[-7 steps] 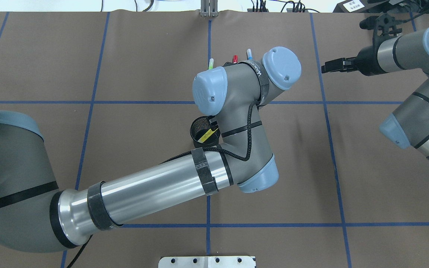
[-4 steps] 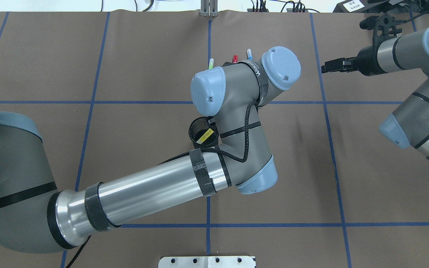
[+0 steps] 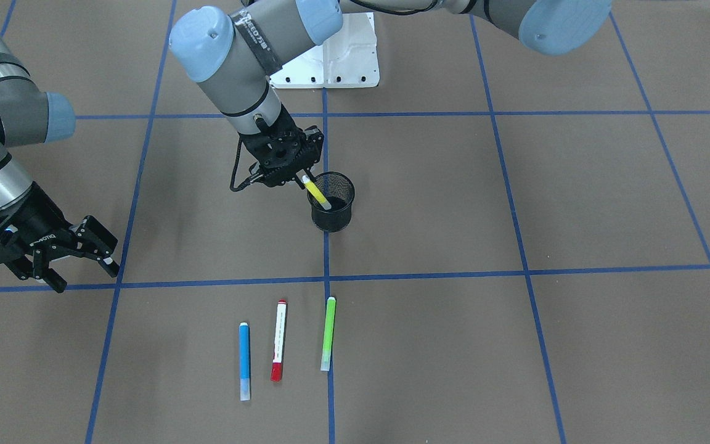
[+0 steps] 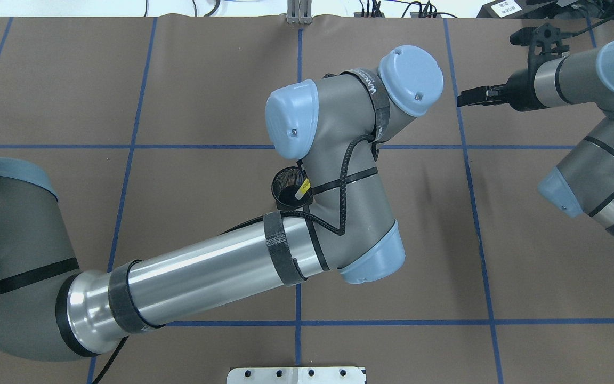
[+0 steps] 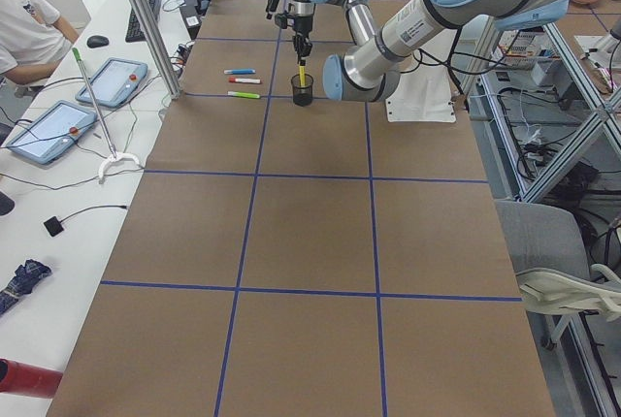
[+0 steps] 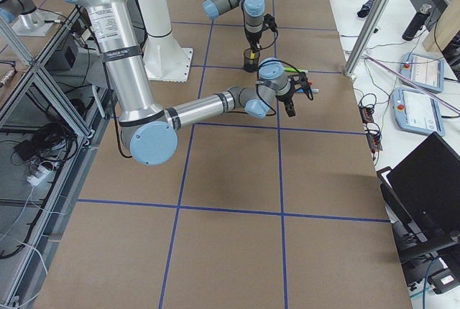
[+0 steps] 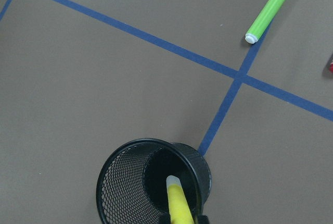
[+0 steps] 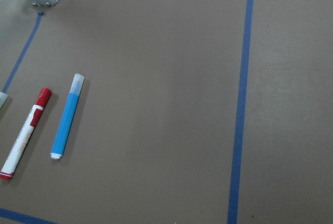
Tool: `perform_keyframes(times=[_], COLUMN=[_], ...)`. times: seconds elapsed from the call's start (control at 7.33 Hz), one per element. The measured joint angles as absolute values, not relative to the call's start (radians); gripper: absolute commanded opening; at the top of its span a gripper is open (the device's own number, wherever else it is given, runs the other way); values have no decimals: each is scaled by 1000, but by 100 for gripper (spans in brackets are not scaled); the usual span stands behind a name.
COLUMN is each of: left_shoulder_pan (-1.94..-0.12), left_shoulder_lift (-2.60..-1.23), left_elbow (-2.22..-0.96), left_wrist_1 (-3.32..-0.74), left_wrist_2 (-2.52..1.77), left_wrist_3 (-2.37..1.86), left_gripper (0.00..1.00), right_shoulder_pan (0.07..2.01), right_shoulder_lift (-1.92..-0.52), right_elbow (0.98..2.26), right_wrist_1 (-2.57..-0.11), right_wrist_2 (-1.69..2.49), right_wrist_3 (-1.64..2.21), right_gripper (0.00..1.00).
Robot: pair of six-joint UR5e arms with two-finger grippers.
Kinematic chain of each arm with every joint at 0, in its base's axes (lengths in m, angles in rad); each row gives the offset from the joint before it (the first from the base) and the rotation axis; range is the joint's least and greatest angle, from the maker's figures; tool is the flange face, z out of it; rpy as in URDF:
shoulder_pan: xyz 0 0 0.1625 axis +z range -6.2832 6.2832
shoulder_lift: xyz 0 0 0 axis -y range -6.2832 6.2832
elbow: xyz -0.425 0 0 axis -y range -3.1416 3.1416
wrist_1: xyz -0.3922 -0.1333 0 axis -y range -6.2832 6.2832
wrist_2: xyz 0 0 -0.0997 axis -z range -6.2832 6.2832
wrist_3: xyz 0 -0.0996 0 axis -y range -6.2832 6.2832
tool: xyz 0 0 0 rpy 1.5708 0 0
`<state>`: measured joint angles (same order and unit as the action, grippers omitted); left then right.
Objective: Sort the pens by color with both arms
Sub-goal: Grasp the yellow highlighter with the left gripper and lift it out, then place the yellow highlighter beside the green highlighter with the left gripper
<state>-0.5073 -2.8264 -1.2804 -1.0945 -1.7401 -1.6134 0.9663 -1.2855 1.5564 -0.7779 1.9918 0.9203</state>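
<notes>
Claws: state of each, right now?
Left claw: closed on the yellow pen, its lower end inside the black mesh cup.
Right claw: open, empty.

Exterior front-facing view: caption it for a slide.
Left gripper holds yellow pen tilted into black mesh cup; blue pen, red-capped pen, green pen lie nearby.

A matt brown paper-like sheet is spread across every view. At the front-facing view's centre a round black wire-mesh cup is seen; at the overhead view's lower left, a glossy smooth-metal arm tube.
</notes>
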Motion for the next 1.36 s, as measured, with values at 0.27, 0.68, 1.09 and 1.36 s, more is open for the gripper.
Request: perform_keyframes(times=[0.27,0.68,1.09,1.36], left_shoulder_pan=[-562,-668,-685,-663], left_shoulder_lift=[-2752,-2560,-2338,-2310], left_elbow=[-1487,-1756,-1702,-1465], left_wrist_1=[-1063,-1145,-1666,-2054], left_wrist_2=[-1741,-1692,-1452,-1267], left_wrist_3=[-1561,-1449,-1439,-1502], left_gripper=[0,0,0,0], right_shoulder_pan=[965,965,952,924], right_shoulder_lift=[-1285,-1283,-1276,-1270], right_elbow=[1557,1564,1562,1559], right_wrist_1=[-776,-775,-773,-773], right_wrist_2=[1989,1981,1912,1842], right_wrist_3=[920,921,921,921], right_gripper=[100,100,100,100])
